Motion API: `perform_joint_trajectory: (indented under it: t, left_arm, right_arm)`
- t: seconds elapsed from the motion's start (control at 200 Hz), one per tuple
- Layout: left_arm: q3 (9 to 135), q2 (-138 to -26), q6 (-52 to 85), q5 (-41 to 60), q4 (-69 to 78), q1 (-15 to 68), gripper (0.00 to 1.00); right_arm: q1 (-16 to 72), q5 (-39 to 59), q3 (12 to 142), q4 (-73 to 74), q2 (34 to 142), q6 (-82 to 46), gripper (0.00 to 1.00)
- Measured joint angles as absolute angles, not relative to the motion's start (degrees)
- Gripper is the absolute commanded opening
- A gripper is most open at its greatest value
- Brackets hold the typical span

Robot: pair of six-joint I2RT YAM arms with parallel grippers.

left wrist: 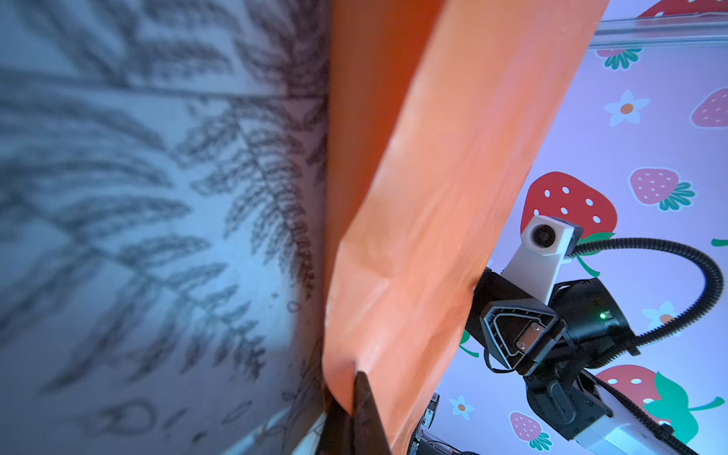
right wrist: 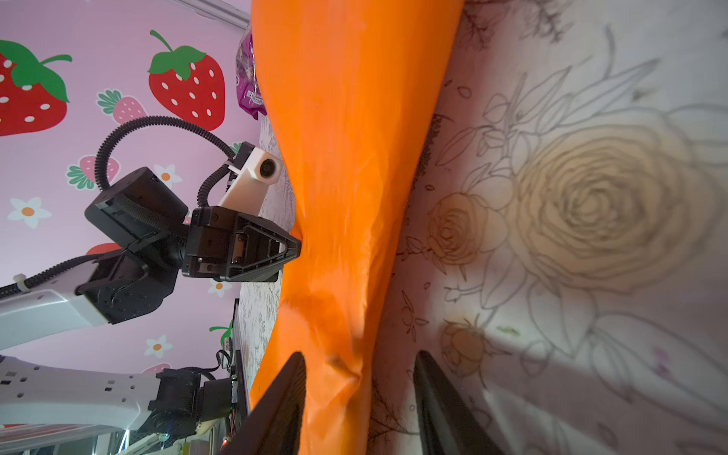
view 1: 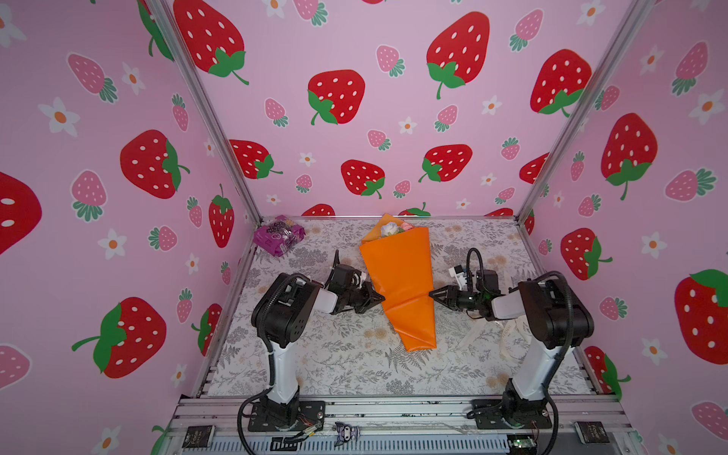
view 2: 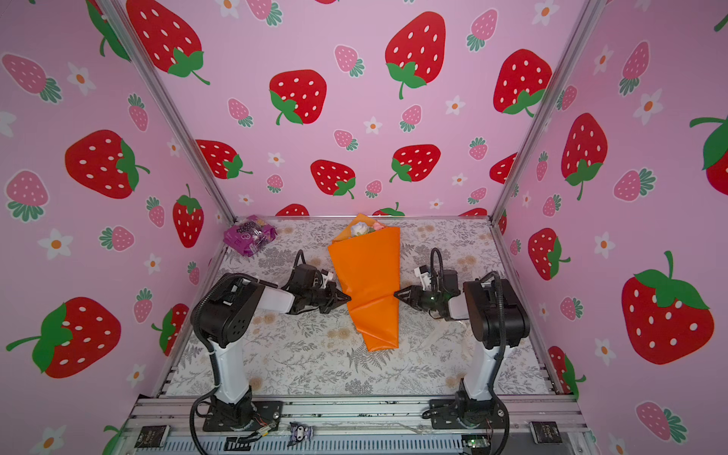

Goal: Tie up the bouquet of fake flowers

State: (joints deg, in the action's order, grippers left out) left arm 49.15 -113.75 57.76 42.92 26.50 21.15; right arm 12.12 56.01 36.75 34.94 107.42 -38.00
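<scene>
1. Orange – that is the wrapping paper [view 1: 398, 287], rolled into a cone around the bouquet of fake flowers [view 1: 395, 252]. The bouquet lies flat in the middle of the floral table cover [view 1: 338, 354] in both top views.
2. The cone's wide mouth points to the back wall, where white and pink blooms [view 1: 392, 229] peek out. Its narrower end points toward the arm bases.
3. The left gripper [view 1: 379, 298] is clamped tight on the paper's left edge, at the cone's middle. In the left wrist view its closed tips pinch a fold of the orange sheet.
4. The right gripper [view 1: 432, 294] sits at the paper's right edge, directly opposite the left one. In the right wrist view its jaws stand apart and straddle that edge – nothing is gripped between them.
5. Between the two grippers the paper is creased and drawn in, narrower than the part above.
6. A crinkly purple packet [view 1: 277, 235] lies in the far left corner of the table, well apart from the bouquet.
</scene>
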Motion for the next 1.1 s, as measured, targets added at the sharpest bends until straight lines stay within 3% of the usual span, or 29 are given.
perform_joint_trajectory:
  t: [0.085, 0.21, 0.525, 0.615, 0.725, 0.805, 0.951, 1.101]
  left_arm:
    - [49.15, -113.8, 57.91, 42.89, 26.5, 21.15, 0.0]
    - [49.15, -113.8, 58.06, 42.85, 26.48, 21.15, 0.0]
    - [49.15, -113.8, 58.19, 42.87, 26.52, 21.19, 0.0]
    - [49.15, -113.8, 58.3, 42.89, 26.55, 21.15, 0.0]
    - [49.15, -113.8, 58.33, 42.94, 26.55, 21.15, 0.0]
    - [49.15, -113.8, 58.3, 43.2, 26.57, 21.15, 0.0]
    - [49.15, -113.93, 58.3, 43.77, 26.55, 21.23, 0.04]
    - [49.19, -113.93, 58.26, 43.86, 26.46, 21.5, 0.15]
  right_arm:
    - [13.06, 56.45, 37.06, 34.46, 107.66, -36.97, 0.19]
    - [13.28, 55.99, 36.84, 33.54, 107.63, -35.86, 0.08]
    - [12.25, 55.83, 31.27, 35.33, 105.62, -36.32, 0.16]
    - [12.21, 55.96, 29.41, 37.63, 104.88, -37.78, 0.29]
    - [12.14, 55.11, 27.81, 38.09, 103.11, -39.0, 0.31]
    - [12.01, 53.89, 27.73, 38.17, 100.97, -40.07, 0.39]
    - [11.92, 47.97, 27.73, 37.06, 93.65, -42.41, 0.39]
    - [14.17, 42.85, 28.73, 35.46, 85.8, -43.81, 0.27]
